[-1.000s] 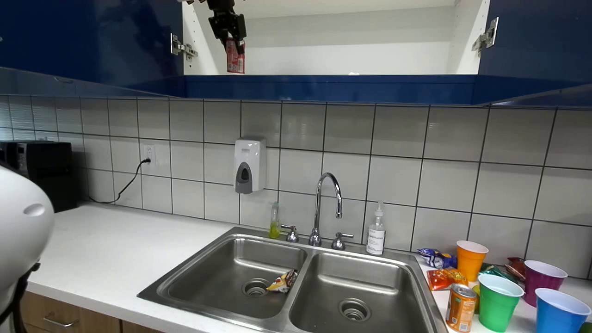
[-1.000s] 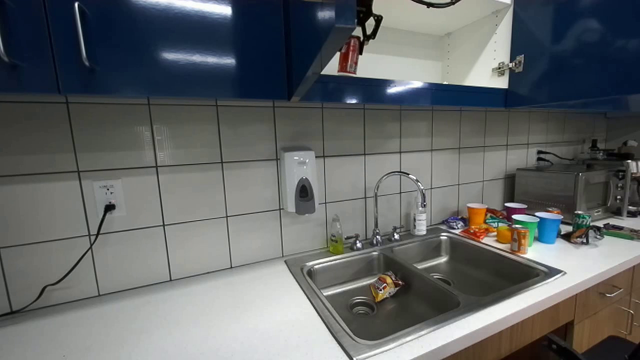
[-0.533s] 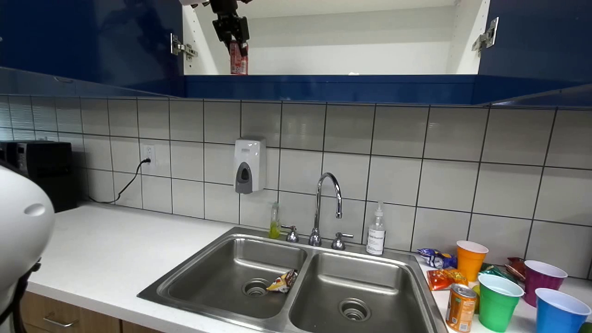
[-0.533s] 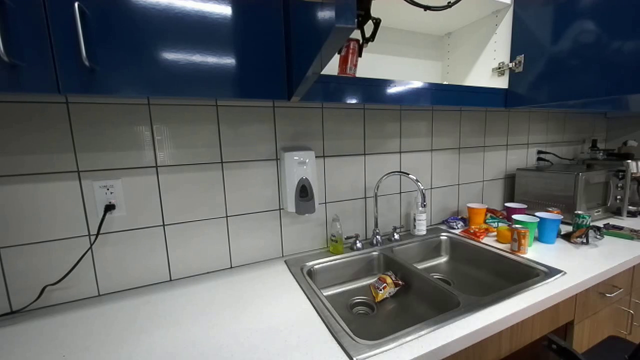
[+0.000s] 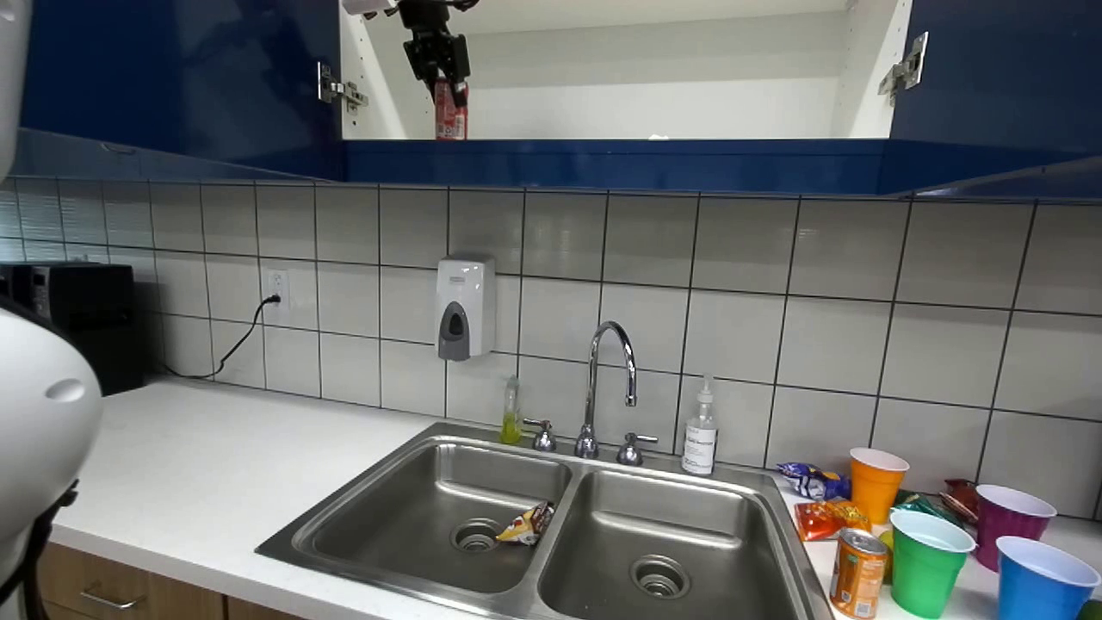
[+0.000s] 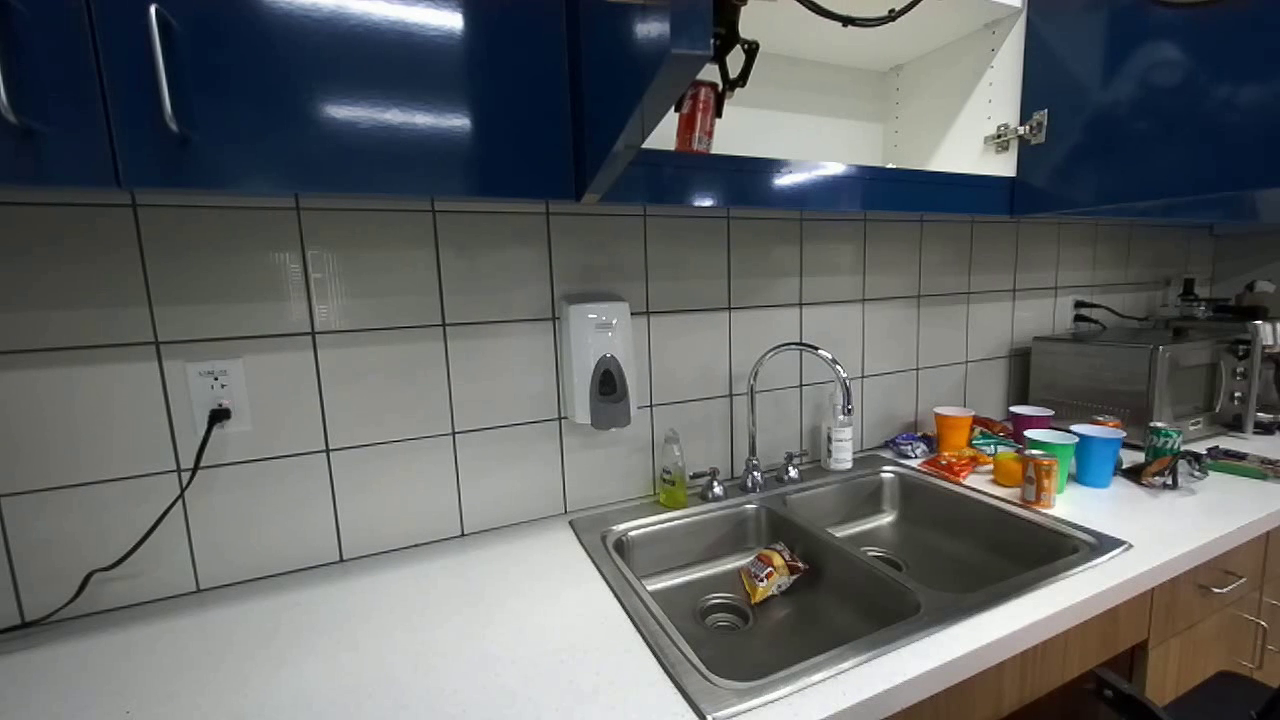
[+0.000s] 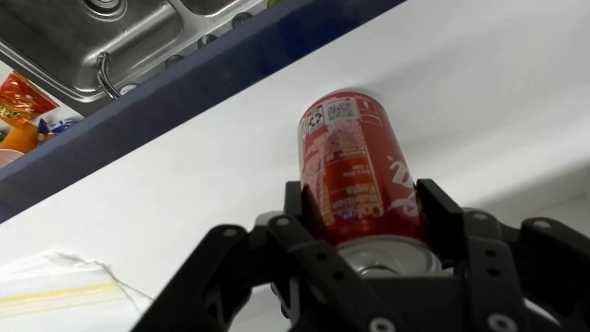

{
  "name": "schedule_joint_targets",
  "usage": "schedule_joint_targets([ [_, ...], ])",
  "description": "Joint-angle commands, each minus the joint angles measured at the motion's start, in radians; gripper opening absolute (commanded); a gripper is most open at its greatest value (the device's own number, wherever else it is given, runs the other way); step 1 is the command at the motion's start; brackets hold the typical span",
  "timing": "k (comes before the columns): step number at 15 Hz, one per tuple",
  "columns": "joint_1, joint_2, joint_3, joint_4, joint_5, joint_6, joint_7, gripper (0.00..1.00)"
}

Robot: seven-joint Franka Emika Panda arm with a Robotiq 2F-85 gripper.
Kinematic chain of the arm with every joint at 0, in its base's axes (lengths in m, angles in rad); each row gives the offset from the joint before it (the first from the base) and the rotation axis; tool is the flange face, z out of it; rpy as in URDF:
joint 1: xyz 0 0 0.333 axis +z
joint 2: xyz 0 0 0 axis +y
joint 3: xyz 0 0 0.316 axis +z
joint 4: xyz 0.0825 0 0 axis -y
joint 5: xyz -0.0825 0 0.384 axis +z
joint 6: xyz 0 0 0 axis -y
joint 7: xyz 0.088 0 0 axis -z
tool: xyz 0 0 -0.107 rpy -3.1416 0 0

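All our views share the sink (image 5: 551, 560).
In both exterior views we face the wall (image 5: 663, 250) from farther back; our wrist view looks down close over the red can (image 7: 359, 170).

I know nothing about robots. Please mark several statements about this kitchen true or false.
1. The black two-fingered tool grips a red metal drink can. True.
2. A yellow-and-red crinkled snack bag lies in the silver steel sink. True.
3. That can is in the sink too. False: it is inside the open blue wall cabinet.
4. The green plastic cup is upside down. False: that cup stands with its mouth up.
5. A white plastic soap dispenser hangs on the tiled wall. True.
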Motion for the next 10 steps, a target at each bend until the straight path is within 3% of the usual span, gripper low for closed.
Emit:
schedule_joint_targets([
  [1, 0.02, 0.053, -0.001, 0.095, -0.038, -0.052, 0.033, 0.38],
  [3, 0.026, 0.069, -0.003, 0.116, -0.048, -0.063, 0.039, 0.38],
  [4, 0.029, 0.076, -0.004, 0.126, -0.056, -0.069, 0.04, 0.88],
  [7, 0.037, 0.098, -0.005, 0.152, -0.066, -0.082, 0.048, 1.0],
  [10, 0.041, 0.116, -0.007, 0.175, -0.067, -0.096, 0.052, 1.0],
])
